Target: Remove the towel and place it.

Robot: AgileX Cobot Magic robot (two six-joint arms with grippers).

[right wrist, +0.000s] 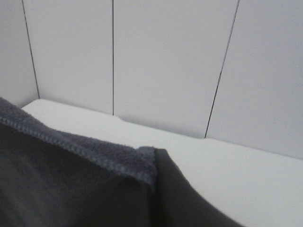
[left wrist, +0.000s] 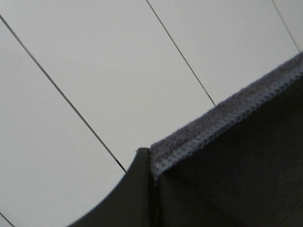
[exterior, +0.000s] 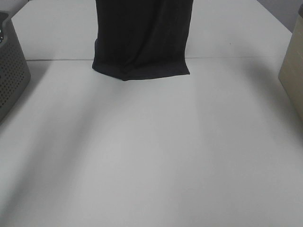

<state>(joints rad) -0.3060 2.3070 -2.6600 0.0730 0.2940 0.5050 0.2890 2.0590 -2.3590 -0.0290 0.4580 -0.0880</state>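
One towel [exterior: 142, 38], dark charcoal, hangs at the far middle of the one white table [exterior: 151, 156], its lower edge bunched on the tabletop seam and its top out of the high view. One grey perforated basket [exterior: 12, 71] sits at the left edge, and one tan object [exterior: 292, 71] at the right edge. The left gripper [left wrist: 151, 163] pinches a hemmed towel corner, jaws narrow. The right gripper [right wrist: 152, 165] likewise clamps a hemmed corner. Only one dark finger of each shows.
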